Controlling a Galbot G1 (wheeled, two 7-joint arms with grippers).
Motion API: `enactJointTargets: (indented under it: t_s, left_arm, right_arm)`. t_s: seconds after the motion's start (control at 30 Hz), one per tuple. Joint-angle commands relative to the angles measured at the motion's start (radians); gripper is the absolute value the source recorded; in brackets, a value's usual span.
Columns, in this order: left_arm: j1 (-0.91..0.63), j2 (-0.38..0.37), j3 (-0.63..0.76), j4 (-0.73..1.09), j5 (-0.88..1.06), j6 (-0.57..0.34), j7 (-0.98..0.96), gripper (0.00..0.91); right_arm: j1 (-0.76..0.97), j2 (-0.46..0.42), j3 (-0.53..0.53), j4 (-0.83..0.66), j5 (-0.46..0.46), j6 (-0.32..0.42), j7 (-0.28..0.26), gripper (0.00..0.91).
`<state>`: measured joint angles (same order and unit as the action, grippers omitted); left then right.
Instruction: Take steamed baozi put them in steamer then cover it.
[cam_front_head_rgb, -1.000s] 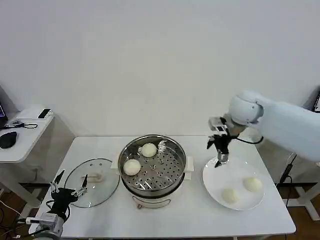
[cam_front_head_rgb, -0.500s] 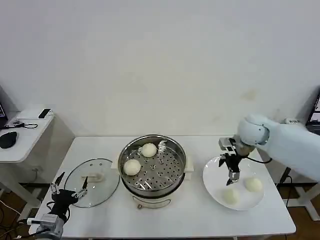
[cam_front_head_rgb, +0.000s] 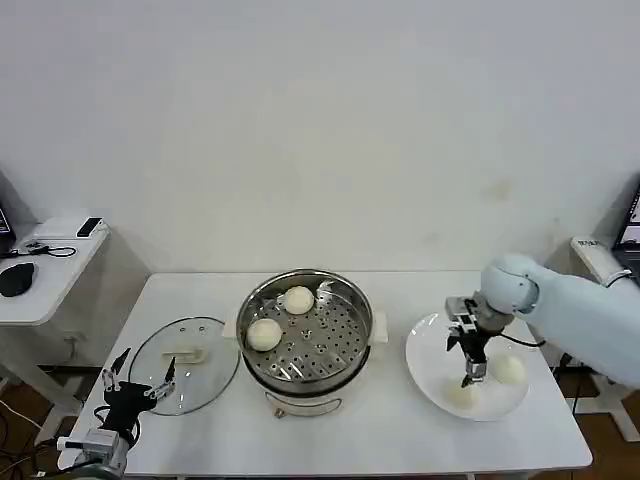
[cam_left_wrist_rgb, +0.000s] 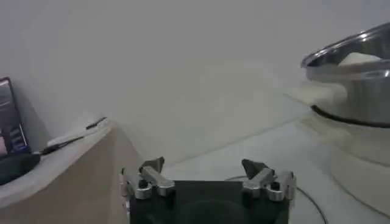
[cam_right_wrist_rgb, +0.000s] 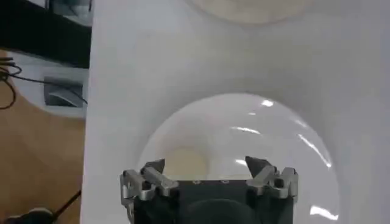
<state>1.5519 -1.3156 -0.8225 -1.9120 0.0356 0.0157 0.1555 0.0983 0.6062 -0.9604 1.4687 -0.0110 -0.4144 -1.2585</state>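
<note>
Right pincer (cam_front_head_rgb: 468, 380) has swung off the plate's (cam_front_head_rgb: 430, 372) far-left edge and is now dropping, fingers spread and empty, onto the near bun (cam_front_head_rgb: 459, 394) (2 buns (cam_front_head_rgb: 264, 334) already sitting in steamer (cam_front_head_rgb: 305, 330), mid-desk). Left pincer (cam_front_head_rgb: 138, 389) is waiting open, near-left.
</note>
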Motion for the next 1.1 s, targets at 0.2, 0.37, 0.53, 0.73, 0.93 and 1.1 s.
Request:
enactJointTargets:
  t_s: [0.2, 0.37, 0.53, 0.73, 0.93, 1.1]
  left_arm:
    - [0.001, -0.002, 0.004, 0.003, 0.001, -0.001, 0.0, 0.907]
    - [0.005, -0.003, 0.001, 0.002, 0.001, -0.002, -0.002, 0.907]
    - [0.008, -0.006, 0.001, 0.003, 0.001, -0.002, -0.003, 0.907]
    - [0.009, -0.006, 0.001, -0.004, 0.0, -0.001, -0.001, 0.907]
    - [0.01, -0.009, 0.002, -0.005, 0.001, -0.001, -0.001, 0.907]
    - [0.008, -0.008, 0.003, -0.001, 0.001, -0.001, -0.001, 0.907]
  right_arm:
    - [-0.119, -0.005, 0.064, -0.019, -0.064, 0.012, -0.004, 0.907]
    - [-0.145, -0.003, 0.077, -0.027, -0.087, 0.016, 0.003, 0.907]
    - [-0.154, -0.005, 0.083, -0.04, -0.098, 0.023, 0.007, 0.907]
    - [-0.173, 0.002, 0.096, -0.047, -0.108, 0.023, 0.013, 0.907]
    - [-0.185, 0.013, 0.105, -0.055, -0.114, 0.022, 0.023, 0.907]
    - [-0.187, 0.021, 0.106, -0.059, -0.116, 0.02, 0.03, 0.907]
